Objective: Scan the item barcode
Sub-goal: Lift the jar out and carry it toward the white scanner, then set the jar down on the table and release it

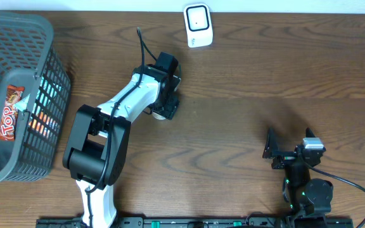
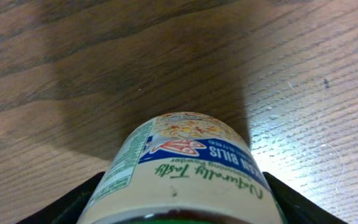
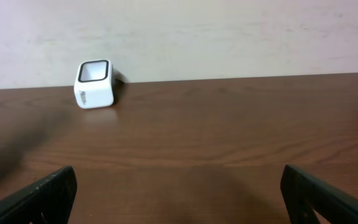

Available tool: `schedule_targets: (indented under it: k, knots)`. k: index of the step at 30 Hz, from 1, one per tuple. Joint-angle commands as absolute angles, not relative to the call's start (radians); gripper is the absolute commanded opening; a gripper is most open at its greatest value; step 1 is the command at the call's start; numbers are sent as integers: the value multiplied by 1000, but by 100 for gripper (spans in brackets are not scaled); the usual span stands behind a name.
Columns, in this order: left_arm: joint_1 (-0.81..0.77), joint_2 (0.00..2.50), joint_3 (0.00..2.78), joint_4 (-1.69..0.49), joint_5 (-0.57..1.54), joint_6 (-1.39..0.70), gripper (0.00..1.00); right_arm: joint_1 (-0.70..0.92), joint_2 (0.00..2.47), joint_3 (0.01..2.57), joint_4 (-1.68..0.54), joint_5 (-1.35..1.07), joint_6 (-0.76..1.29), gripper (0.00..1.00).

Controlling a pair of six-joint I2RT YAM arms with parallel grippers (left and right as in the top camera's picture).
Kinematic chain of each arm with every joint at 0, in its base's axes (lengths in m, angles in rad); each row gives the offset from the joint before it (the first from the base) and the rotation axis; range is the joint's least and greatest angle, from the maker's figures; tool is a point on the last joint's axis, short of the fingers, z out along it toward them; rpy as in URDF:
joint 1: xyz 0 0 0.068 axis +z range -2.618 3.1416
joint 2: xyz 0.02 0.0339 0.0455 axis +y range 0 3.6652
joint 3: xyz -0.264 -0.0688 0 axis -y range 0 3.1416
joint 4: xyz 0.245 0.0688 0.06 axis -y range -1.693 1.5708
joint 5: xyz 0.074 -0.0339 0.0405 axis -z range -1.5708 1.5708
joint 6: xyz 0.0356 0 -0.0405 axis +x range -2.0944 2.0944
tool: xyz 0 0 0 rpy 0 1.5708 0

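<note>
The item is a seasoning jar [image 2: 179, 168] with a cream label, green script and a blue band. It lies lengthwise between my left gripper's [image 2: 182, 183] black fingers [image 2: 73, 202], which are opening at both of its sides. From overhead only a pale bit of the jar [image 1: 160, 114] shows under the left gripper [image 1: 166, 104], at the table's centre left. The white barcode scanner [image 1: 198, 24] stands at the far edge, a little beyond and to the right. My right gripper [image 1: 273, 152] rests wide open near the front right, nothing between its fingers, with the scanner [image 3: 94, 83] far off to its left.
A dark grey plastic basket [image 1: 18, 25] fills the left side and holds a red snack pack [image 1: 10, 111] and other packets. The left arm's white links stretch from the front edge toward the jar. A pale wall backs the table.
</note>
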State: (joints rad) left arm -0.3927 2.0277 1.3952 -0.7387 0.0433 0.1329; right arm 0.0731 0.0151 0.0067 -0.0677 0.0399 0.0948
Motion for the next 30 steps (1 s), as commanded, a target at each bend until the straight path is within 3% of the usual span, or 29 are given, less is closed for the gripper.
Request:
schedule_targets:
  k: [1, 8, 9, 20, 30]
  knots:
    - [-391, 2037, 1364, -743, 48, 146, 76, 65, 13, 6, -72, 39, 89, 99]
    - [-391, 2028, 1368, -746, 48, 146, 86, 65, 13, 6, -72, 39, 89, 99]
    - [-391, 2025, 1371, -748, 48, 146, 98, 65, 13, 6, -72, 39, 89, 99]
    - [-391, 1874, 1388, -791, 49, 145, 98, 65, 13, 6, -72, 39, 89, 99]
    - [-389, 1497, 1402, -836, 49, 118, 98, 65, 13, 6, -72, 39, 89, 99]
